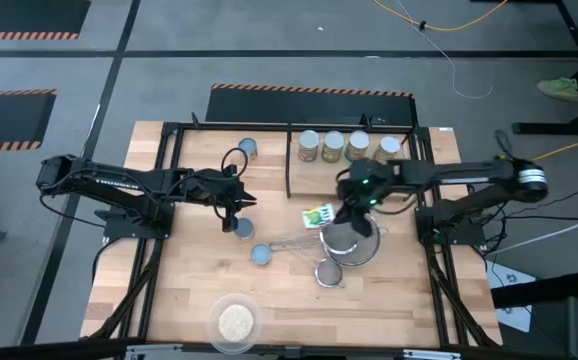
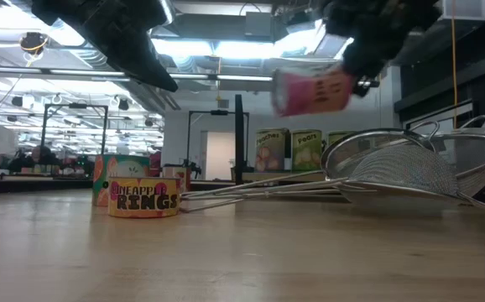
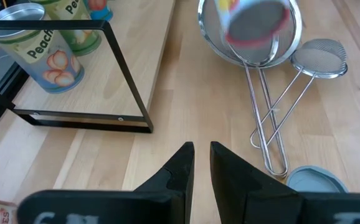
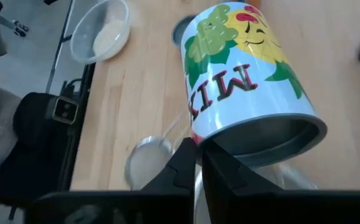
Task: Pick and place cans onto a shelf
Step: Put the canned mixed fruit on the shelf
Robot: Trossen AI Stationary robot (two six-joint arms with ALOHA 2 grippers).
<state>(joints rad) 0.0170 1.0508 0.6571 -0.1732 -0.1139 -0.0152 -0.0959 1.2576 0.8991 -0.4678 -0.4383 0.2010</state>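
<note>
Carrying a small white-and-green labelled metal can [image 4: 248, 81] above the large wire mesh strainers [image 1: 351, 243], right end effector [image 1: 346, 213] pinching only its rim, fingers nearly pressed together. Risking the can tilting out of so shallow a pinch and dropping into the mesh before reaching the low pale-wood shelf with black rails [image 1: 409, 170]. Hovering over a short blue-topped can [image 1: 241, 227], left end effector [image 3: 201, 163] standing slightly spread, gripping nothing. Remaining blurred in the low view, the can's label.

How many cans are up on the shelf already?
Four cans stand on the shelf. The right gripper holds a fifth, the mixed-fruit can, lifted above the strainers. Three short cans wait on the table. The left gripper hovers over one.
</note>
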